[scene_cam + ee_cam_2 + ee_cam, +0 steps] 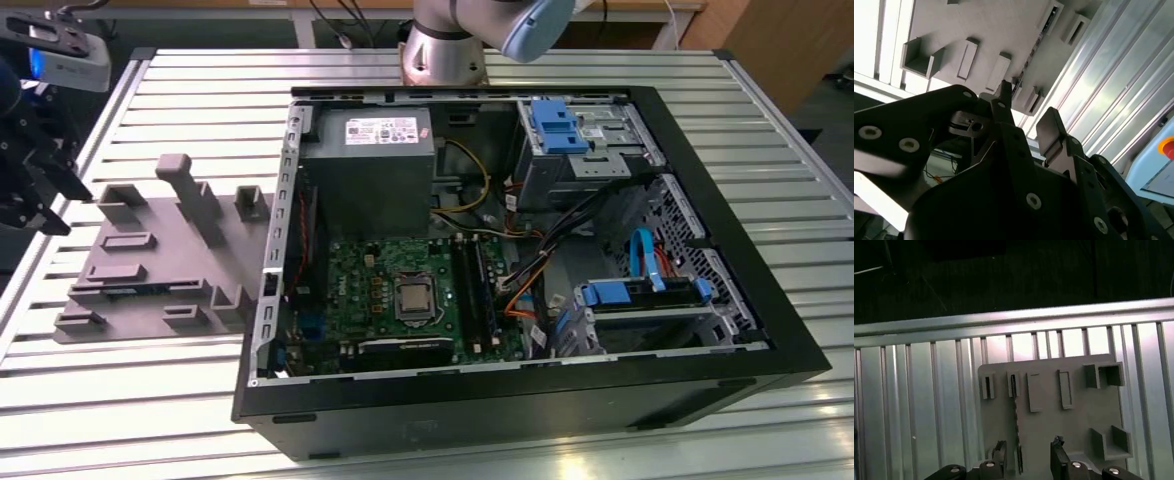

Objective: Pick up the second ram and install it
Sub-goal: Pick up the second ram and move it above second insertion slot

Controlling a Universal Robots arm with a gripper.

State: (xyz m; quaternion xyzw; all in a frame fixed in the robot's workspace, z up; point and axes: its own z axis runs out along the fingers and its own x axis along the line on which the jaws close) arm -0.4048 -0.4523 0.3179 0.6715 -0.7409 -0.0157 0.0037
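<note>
The second ram (1015, 415) is a thin dark stick standing on edge in a slot of the grey tray (1046, 440). It also shows in the second wrist view as a dark strip (1035, 42) along the tray (1004, 30), and in the exterior view as a blue-green sliver (138, 290) on the tray's near side. My gripper (1028, 449) hangs above the tray, open with nothing between its fingers. In the first wrist view the ram's line runs between the two fingertips, closer to one finger (999, 450). In the exterior view the gripper (34, 185) is at the far left.
The open computer case (534, 400) lies at the exterior view's right of the tray (160, 250). Inside are the green motherboard (367, 290) with long black slot rails (470, 290), a grey power supply (374, 165) and blue drive brackets (641, 292). The slatted metal table (134, 370) carries everything.
</note>
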